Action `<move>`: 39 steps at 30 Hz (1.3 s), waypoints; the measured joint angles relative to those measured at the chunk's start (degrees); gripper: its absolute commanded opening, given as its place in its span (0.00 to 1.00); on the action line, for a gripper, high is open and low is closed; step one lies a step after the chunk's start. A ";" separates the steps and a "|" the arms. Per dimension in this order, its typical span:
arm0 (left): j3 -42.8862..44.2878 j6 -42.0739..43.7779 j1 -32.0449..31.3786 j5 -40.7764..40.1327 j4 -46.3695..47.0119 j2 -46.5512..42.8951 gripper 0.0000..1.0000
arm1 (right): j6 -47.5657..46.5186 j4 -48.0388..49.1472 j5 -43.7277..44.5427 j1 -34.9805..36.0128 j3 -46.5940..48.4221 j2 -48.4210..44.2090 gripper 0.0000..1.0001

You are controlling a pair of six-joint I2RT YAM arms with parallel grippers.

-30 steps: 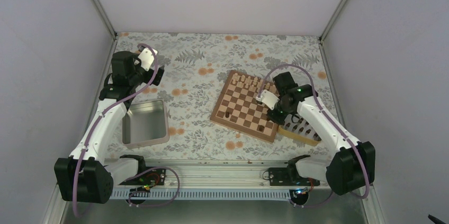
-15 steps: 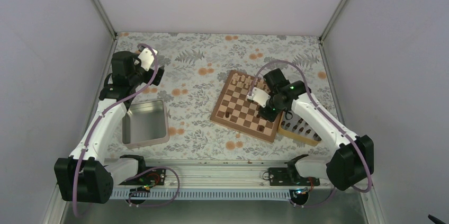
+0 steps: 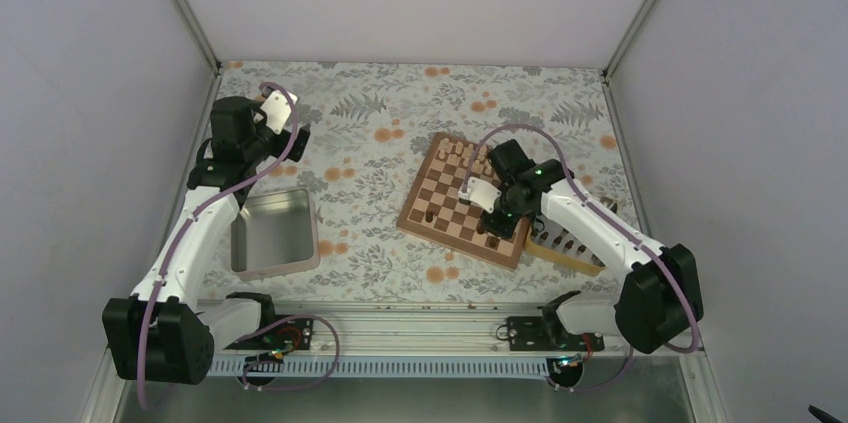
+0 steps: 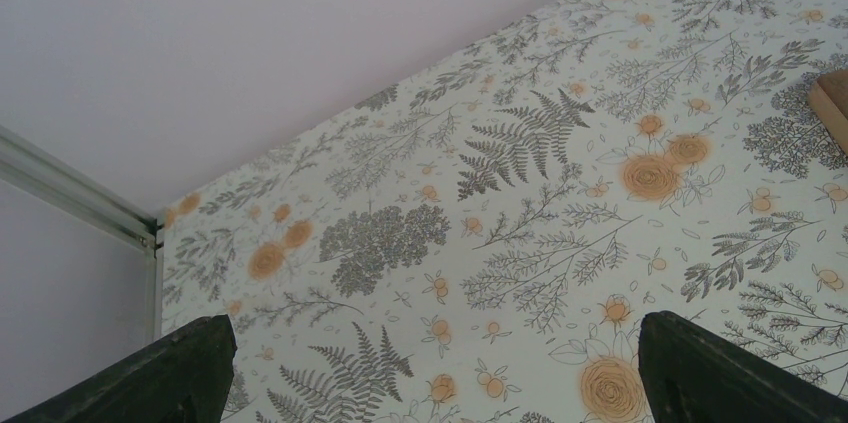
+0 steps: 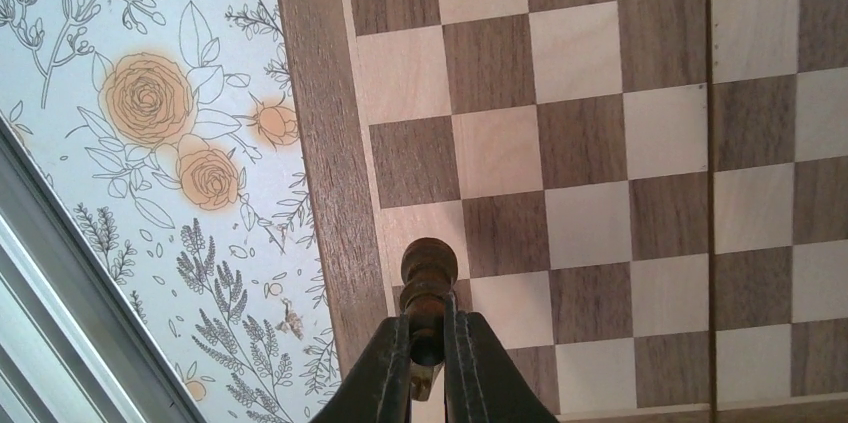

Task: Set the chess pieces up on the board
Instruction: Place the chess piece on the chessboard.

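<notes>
The board point(image 3: 412, 221) lies right of centre on the flowered cloth. A dark brown chess piece point(image 5: 428, 273) hangs over the board's point(image 5: 600, 143) near-right squares, close to the brown border, with my right gripper point(image 5: 428, 328) shut on it. From above, that gripper point(image 3: 492, 227) is over the board's near edge. One dark piece point(image 3: 430, 214) stands on the near-left part of the board. Pale cream pieces point(image 3: 460, 153) line the far side. My left gripper point(image 4: 440, 373) is open over bare cloth at the far left point(image 3: 295, 138), holding nothing.
A light wooden tray point(image 3: 572, 261) with several dark pieces sits right of the board, under my right forearm. A grey metal tin point(image 3: 275, 233) lies by the left arm. A corner of the board point(image 4: 835, 103) shows in the left wrist view.
My right gripper has moved left from above the wooden tray to over the board's near edge, carrying the dark piece. The left arm has not moved.
</notes>
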 measured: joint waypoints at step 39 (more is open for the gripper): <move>-0.13 0.00 0.00 0.02 0.00 0.00 1.00 | 0.04 2.49 1.64 2.32 -2.05 4.35 0.06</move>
